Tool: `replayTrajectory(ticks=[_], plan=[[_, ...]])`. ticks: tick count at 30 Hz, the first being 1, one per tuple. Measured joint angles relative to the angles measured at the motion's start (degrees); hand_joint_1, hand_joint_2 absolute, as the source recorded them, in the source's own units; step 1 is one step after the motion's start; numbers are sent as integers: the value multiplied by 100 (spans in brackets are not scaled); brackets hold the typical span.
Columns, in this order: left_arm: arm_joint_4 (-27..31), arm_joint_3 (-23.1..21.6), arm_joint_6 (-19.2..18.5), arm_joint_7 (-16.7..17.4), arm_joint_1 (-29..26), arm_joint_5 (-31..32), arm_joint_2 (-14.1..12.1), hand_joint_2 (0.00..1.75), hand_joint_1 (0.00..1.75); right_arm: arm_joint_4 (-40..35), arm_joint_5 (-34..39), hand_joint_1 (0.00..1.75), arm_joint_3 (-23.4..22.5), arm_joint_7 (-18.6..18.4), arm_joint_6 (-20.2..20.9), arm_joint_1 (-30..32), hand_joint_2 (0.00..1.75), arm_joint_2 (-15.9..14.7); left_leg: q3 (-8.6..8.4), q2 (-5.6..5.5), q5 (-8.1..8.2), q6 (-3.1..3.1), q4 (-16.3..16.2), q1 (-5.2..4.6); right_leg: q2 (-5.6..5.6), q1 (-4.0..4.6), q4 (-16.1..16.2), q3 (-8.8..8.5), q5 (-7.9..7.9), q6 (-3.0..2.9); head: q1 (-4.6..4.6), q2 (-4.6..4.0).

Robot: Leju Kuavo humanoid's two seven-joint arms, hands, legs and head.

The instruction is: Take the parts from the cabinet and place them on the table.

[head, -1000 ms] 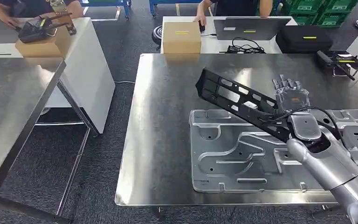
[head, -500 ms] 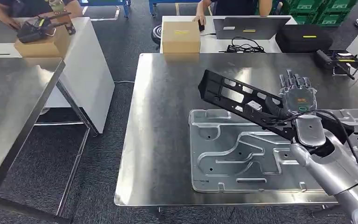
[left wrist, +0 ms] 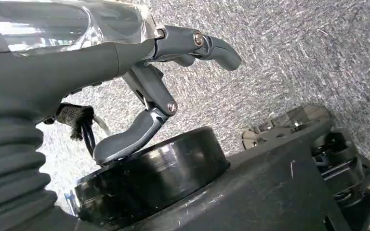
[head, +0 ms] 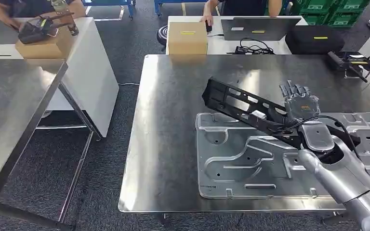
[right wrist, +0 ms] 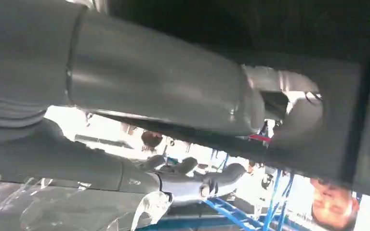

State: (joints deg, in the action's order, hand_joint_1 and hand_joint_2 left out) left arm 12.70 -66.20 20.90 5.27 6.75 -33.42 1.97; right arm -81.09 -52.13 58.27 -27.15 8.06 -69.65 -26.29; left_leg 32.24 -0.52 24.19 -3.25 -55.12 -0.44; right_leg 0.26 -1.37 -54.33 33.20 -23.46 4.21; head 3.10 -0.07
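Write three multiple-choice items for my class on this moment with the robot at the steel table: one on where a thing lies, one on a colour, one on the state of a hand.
1. Where does the large stamped metal panel lie?
A. On the steel table
B. On the floor
C. On the cardboard box

2. What colour is the long slotted part?
A. Green
B. Black
C. White

3. What is the right hand doing?
A. Hanging with nothing in it
B. Pressing a laptop
C. Holding the long slotted part above the table

Answers:
1. A: the head view shows the panel flat on the table's near right part.
2. B: the part is plainly black against the shiny steel.
3. C: the part runs from the hand up and to the left, tilted, its far end raised over the panel.
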Motion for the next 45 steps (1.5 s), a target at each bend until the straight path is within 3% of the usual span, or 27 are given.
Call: replayTrajectory(ticks=[2,4,6,9,11,13,19,22,25,27,28,31,32,33,35,36,38,39,40,42,44,45], plan=[[0,0,0,-7,6,0,2,175,0,0,-29,0,26,-42,-50,13,0,18,-1,-1,0,0,0,0,0,0,0,1,0,0,0,0],[0,0,0,-6,1,0,0,175,0,0,39,0,-9,-150,-512,96,0,17,0,-1,0,0,0,0,0,0,0,1,0,0,-2,0],[0,0,0,-4,1,0,2,175,0,0,80,0,-35,-164,-669,135,0,17,1,0,0,0,0,0,1,0,0,2,0,0,0,0],[0,0,-7,-7,2,-20,2,175,0,0,26,0,13,61,34,61,0,20,1,-1,0,0,0,0,0,0,0,3,-1,-1,0,0],[0,0,-11,-7,-2,-24,2,175,0,0,44,0,11,-63,-214,82,0,20,2,-2,0,0,0,0,-1,0,0,3,-1,-1,0,0],[0,0,-17,-7,-1,-39,2,175,0,0,-83,0,45,48,142,0,0,20,2,1,0,0,0,0,1,0,0,4,0,-1,0,0],[0,-2,-26,-7,-2,-44,2,175,0,-9,85,0,50,-101,-229,-7,0,20,2,0,0,1,0,1,0,0,0,4,0,-1,0,0],[0,-4,-26,-7,-3,-55,2,175,0,-9,179,0,39,26,218,-90,0,20,3,0,0,1,0,1,1,0,0,4,-1,-1,0,0],[0,-4,-26,-7,-5,-55,2,175,0,-9,356,0,-9,-123,-294,-78,0,20,4,0,0,1,0,0,0,0,0,6,-1,-1,-2,0],[0,-4,-26,-17,-3,-44,2,175,0,-9,266,0,9,-52,-38,-181,0,20,3,2,0,0,0,1,2,1,-1,8,-1,-1,0,0],[0,-4,-26,-22,0,-39,2,175,0,-11,236,0,15,-123,-140,-187,0,20,3,-2,-1,1,0,2,0,1,0,7,-1,-1,0,0],[0,-9,-26,-22,-12,-37,13,175,0,-13,325,0,-117,-354,-849,-169,0,9,6,-1,-1,1,0,-1,0,0,0,11,0,-1,0,0],[0,-9,-24,-22,-9,-39,13,175,0,-24,365,0,-169,-352,-896,-173,0,9,5,0,-1,1,0,1,1,1,0,8,0,-1,0,0],[0,-9,-22,-22,-8,-39,15,175,0,-39,417,0,-208,-268,-710,-201,0,4,4,1,-1,1,1,1,1,1,0,6,-1,-1,0,0],[0,-9,-22,-22,-6,-46,15,175,0,-42,376,0,-153,-31,89,-322,0,4,6,0,-1,1,2,1,1,1,0,9,-1,-1,0,0],[0,-9,-22,-22,-6,-63,15,175,0,-37,324,0,-103,-81,345,-332,0,4,6,-1,-1,1,2,1,0,1,0,9,-1,-1,0,0],[0,-9,-22,-24,-6,-63,17,175,0,-33,317,0,-125,-242,-64,-233,0,9,12,-1,-1,1,2,-1,-1,-1,-1,13,-1,-1,0,0],[0,-9,-20,-26,-6,-63,28,175,0,-31,347,0,-122,-124,-181,-237,0,9,13,-1,-1,1,2,-1,0,-1,-1,17,0,0,-2,0],[0,-9,-20,-26,-7,-68,30,175,0,-26,352,0,-74,2,-11,-295,0,9,12,0,-1,2,2,0,0,0,-2,18,0,-1,-2,0],[0,-9,-24,-24,-4,-66,39,175,0,-22,345,0,-28,-70,-50,-293,0,9,11,-3,-2,2,2,6,-1,5,-1,13,-1,-1,0,0],[0,-20,-24,-24,-9,-59,50,175,0,-24,321,0,-64,-396,-761,-192,0,7,14,-1,-2,3,2,2,0,1,-2,23,0,-1,-2,0],[0,-28,-24,-24,-8,-61,50,175,0,-28,396,0,-114,-387,-935,-185,0,2,14,1,-2,2,3,2,1,1,-2,23,0,-1,0,0]])
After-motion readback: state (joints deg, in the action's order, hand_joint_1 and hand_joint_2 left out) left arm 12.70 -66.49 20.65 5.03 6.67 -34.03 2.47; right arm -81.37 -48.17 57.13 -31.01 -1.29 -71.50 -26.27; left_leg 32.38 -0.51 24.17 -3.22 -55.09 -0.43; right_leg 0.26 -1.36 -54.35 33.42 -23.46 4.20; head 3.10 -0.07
